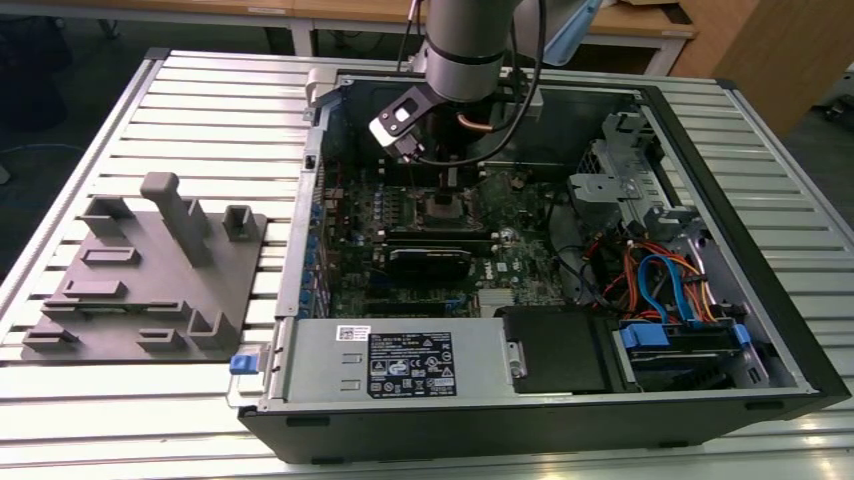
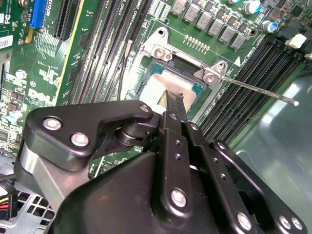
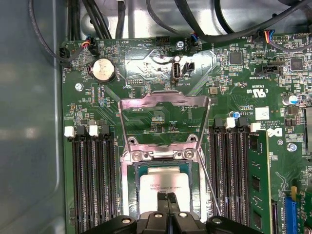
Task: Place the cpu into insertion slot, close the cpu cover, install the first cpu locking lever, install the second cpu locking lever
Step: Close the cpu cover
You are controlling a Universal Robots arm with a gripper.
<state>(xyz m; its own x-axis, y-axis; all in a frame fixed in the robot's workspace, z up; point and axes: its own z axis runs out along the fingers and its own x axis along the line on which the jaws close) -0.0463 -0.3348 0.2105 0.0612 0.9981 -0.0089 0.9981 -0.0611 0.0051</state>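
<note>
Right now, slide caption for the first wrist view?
Shut gripper at cpu lying in insertion slot; cpu cover open.

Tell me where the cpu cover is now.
In the first wrist view the cpu cover is swung open off the insertion slot, hinged at its edge, with the cpu lying uncovered in that slot.

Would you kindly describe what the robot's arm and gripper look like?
The arm is a grey metal tube with a paler ring, a black-and-silver box at its wrist and a dark cable alongside. The gripper is black, built of flat linked plates with silver screws, tapering to thin fingers.
</note>
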